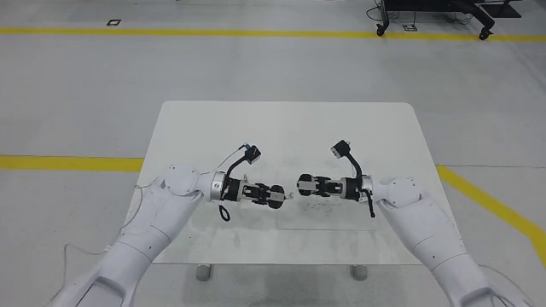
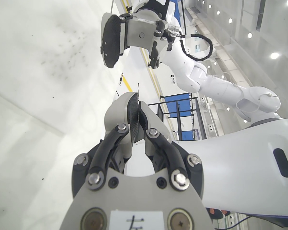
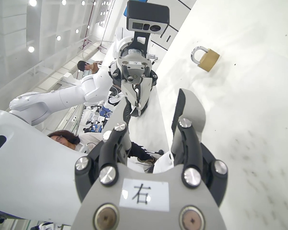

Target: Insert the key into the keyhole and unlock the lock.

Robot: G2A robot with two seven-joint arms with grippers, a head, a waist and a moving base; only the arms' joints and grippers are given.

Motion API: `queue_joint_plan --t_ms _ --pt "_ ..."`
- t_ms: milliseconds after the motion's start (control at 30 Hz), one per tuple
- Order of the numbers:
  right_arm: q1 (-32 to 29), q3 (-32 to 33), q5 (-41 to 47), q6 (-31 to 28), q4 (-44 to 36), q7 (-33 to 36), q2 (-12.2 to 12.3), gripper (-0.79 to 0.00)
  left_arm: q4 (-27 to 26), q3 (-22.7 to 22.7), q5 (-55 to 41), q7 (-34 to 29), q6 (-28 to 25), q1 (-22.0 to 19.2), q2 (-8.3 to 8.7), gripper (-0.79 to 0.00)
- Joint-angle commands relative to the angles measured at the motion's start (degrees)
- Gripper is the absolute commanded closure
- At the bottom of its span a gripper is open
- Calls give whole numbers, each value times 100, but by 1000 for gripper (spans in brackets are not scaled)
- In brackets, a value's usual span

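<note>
My left gripper (image 2: 138, 101) is shut on a thin metal key (image 2: 138, 89), whose blade sticks out past the fingertips, edge-on. In the top view the left gripper (image 1: 280, 194) and right gripper (image 1: 301, 183) face each other tip to tip over the table's front middle, a small gap apart. My right gripper (image 3: 153, 104) is open and holds nothing. A brass padlock (image 3: 205, 58) with a silver shackle lies flat on the table, beneath the left gripper. From the right wrist, the left gripper (image 3: 138, 104) shows with the key (image 3: 139, 108) at its tips.
The white table (image 1: 281, 128) carries only the padlock and faint dark specks. Its front edge runs well clear of both grippers. Yellow floor lines and a wheeled frame (image 1: 435, 0) lie beyond the far side.
</note>
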Motion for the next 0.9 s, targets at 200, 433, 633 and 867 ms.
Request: queue_joint_plan --t_ms 200,433,633,867 --pt "118 -377 199 114 -21 115 103 -252 7 65 336 219 -117 -34 -9 0" --pt "204 -715 238 111 -42 111 183 -234 -28 104 397 251 -121 -25 -12 0" --pt "288 -921 363 51 12 52 243 -175 -39 148 448 235 -97 -33 -15 0" --pt "373 -1157 605 69 65 69 295 -25 -31 178 381 181 -67 -46 -23 0"
